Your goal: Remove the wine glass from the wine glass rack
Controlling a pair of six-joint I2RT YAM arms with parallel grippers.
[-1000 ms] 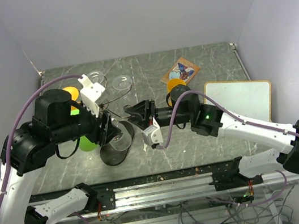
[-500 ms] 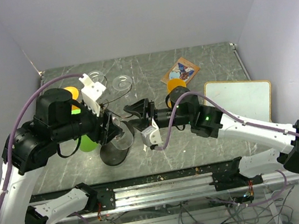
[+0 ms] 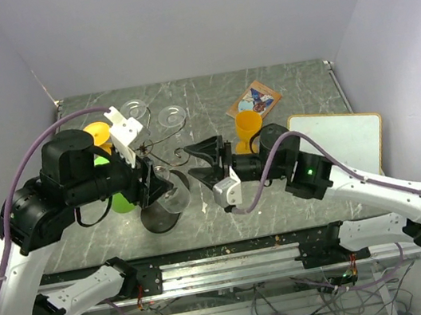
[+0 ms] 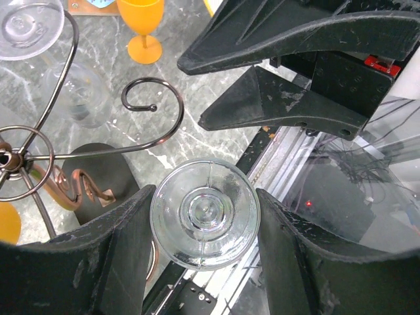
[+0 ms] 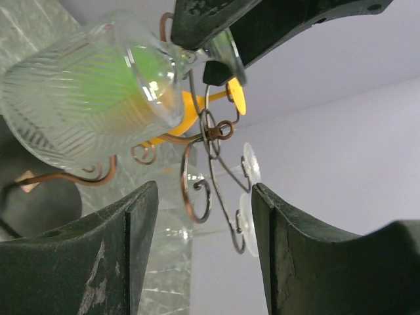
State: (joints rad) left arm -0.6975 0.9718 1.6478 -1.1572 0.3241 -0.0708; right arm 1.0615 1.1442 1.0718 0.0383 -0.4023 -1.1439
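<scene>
From where I stand the job looks nearly done. The left pincer (image 4: 204, 197) is clamped on the wine glass (image 4: 205, 213) at its foot end. Its fingers (image 4: 111, 256) close on either side of the round foot, and the glass lies tipped over with its ribbed bowl pointing away from that wrist. It hangs in the air just beside the rack (image 5: 211, 131), low on the near side and above the dark base. In the left wrist view the nearest scroll arm curls empty just above the foot, and no wire crosses the glass. So I judge it is clear of its hook, though the wires are thin and I can't swear nothing touches behind the bowl. The right pincer (image 5: 203, 197) hovers close on the other side, jaws wide apart with nothing between them, facing the bowl. Two more clear glasses (image 3: 171, 117) hang from the far arms of the rack. What seems left is to draw the glass well away from the scrolls. After that, I'd guess, it goes either to the waiting right pincer or down onto the worktop (image 3: 208, 93). The risk I see is the bowl or foot catching a scroll on the way out.
</scene>
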